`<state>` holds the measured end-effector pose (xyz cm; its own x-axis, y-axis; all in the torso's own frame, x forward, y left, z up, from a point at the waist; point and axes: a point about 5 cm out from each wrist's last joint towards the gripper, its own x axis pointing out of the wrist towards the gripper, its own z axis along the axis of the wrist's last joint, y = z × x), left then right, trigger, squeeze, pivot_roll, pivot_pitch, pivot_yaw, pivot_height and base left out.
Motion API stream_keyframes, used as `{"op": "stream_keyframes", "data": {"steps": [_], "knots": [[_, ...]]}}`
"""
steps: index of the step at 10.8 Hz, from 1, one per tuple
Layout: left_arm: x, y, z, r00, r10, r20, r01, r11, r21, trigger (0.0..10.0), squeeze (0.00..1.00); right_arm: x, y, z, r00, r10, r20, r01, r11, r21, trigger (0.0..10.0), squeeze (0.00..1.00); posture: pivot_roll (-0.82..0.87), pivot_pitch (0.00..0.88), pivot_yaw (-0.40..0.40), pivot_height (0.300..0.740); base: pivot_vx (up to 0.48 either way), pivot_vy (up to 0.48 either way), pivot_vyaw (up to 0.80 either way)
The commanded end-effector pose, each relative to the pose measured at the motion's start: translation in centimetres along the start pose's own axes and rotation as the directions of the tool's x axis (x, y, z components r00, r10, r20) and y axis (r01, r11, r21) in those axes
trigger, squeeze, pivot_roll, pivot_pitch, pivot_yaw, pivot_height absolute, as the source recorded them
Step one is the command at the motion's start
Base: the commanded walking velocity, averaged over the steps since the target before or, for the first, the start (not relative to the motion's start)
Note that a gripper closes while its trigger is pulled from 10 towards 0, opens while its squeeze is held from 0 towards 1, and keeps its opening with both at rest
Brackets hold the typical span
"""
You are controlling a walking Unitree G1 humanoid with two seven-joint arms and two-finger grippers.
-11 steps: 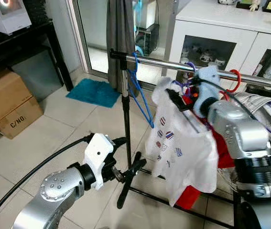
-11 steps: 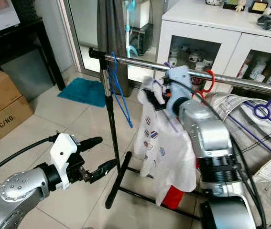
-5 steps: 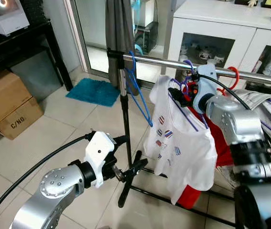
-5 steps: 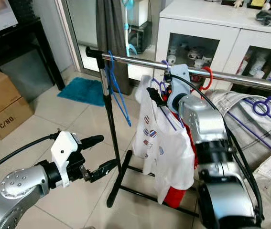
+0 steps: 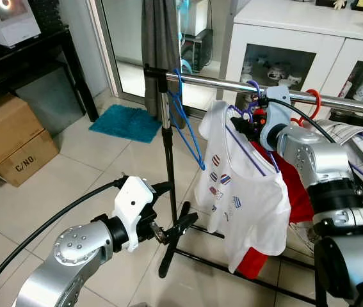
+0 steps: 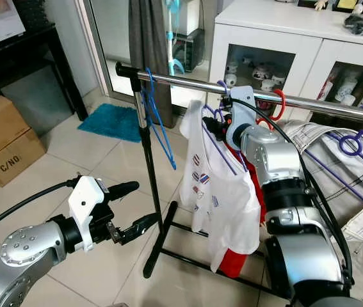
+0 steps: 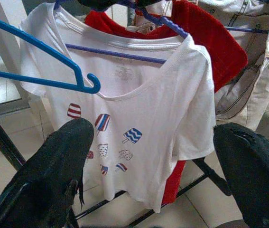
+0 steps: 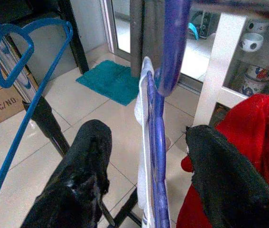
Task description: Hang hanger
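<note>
The purple hanger [image 5: 248,148] carrying the white T-shirt [image 5: 244,192] is seen with its hook [image 5: 253,88] looped over the chrome rail [image 5: 210,84], between an empty blue hanger [image 5: 182,121] near the rack's upright post [image 5: 167,166] and a red garment [image 5: 293,185] just behind the shirt. The step in hand is judged to be the release: the hanger appears to be on the rail already, and the load seems to be borne by the hook rather than by the arm.

The right gripper [image 8: 151,161] is held up at the neck of the hanger, just below the rail. In the right wrist view its two black fingers [image 8: 84,171] are parted, with the purple wire passing through the gap and not visibly pinched by either, so nothing is judged to be gripped. The left gripper [image 7: 153,156] is held low in front of the rack, its fingers spread wide and empty, pointed at the printed front of the shirt.

The next move is judged to call for the right arm to be drawn back from the rail without the purple wire or the shirt collar being snagged, so that the hanger is not lifted off again.

Whether the hook is fully seated cannot be confirmed, since its top is partly covered by the right wrist housing. The lower hem of the red garment shows below the shirt, and the far end of the rail is cut off at the frame edge
</note>
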<state>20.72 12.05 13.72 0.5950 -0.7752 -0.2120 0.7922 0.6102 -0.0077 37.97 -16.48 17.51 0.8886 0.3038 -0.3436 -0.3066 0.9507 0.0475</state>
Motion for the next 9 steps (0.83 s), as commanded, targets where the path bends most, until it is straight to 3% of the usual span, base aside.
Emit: {"op": "stream_keyframes", "data": {"steps": [1, 9], "knots": [[0.02, 0.11, -0.15, 1.000, -0.010, -0.012, 0.010, 1.000, -0.004, 10.0, 0.52, 0.11, -0.07, 0.94, 1.000, 0.006, 0.030, -0.006, 1.000, 0.002, 0.0, 0.00, -0.07, 0.000, 0.052, 0.740, 0.000, 0.000, 0.00], [0.20, 0.17, -0.40, 1.000, -0.020, -0.012, 0.020, 1.000, 0.001, 10.0, 0.51, 0.18, 0.12, 0.93, 0.999, 0.030, 0.035, -0.030, 1.000, -0.001, 0.0, 0.00, -0.08, 0.000, 0.059, 0.740, 0.000, 0.000, 0.00]]}}
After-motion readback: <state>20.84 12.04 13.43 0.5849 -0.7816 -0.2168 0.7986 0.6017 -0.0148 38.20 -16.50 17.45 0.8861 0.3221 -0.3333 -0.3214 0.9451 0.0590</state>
